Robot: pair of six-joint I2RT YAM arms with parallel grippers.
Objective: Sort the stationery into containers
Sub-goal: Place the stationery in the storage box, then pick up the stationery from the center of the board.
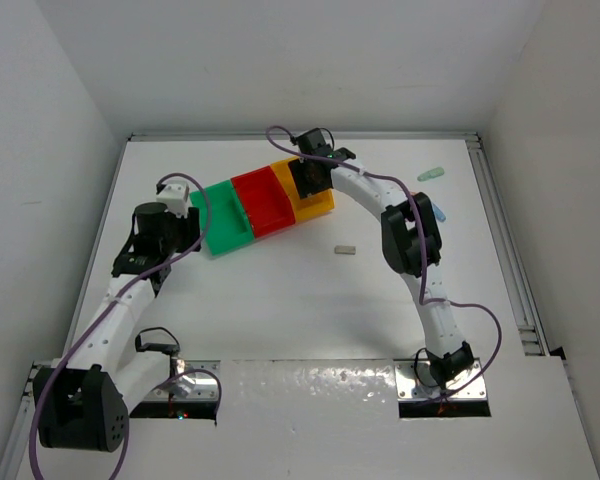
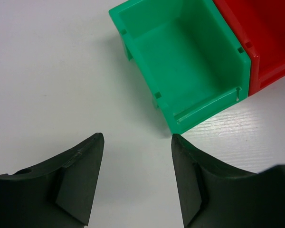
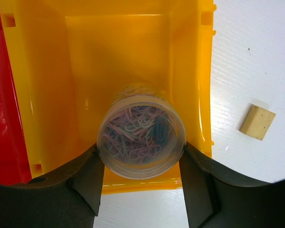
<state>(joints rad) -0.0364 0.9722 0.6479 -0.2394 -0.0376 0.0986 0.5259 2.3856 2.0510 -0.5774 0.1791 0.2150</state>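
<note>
Table (image 1: 280, 300): white, carries everything.
Bins: green bin (image 1: 225, 220), red bin (image 1: 263, 200) and yellow bin (image 1: 323, 203), touching in a slanted row near the middle of the far edge.
Left gripper (image 2: 137, 142): jaws wide and empty, over bare table just beside the green bin.
Right gripper (image 3: 140, 147): clamped on the jar (image 3: 141, 135), over the yellow bin's near end.
Jar: clear round tub of coloured paper clips. It is probably light and stiff with a smooth, slippery wall, so it is best held across the full width.
Tan block (image 1: 346, 250): mid-table, near the yellow bin. It looks light and firm, so grip its flat sides.
Mint piece (image 1: 432, 173), blue piece (image 1: 440, 213): near the right edge, in the far half.
</note>
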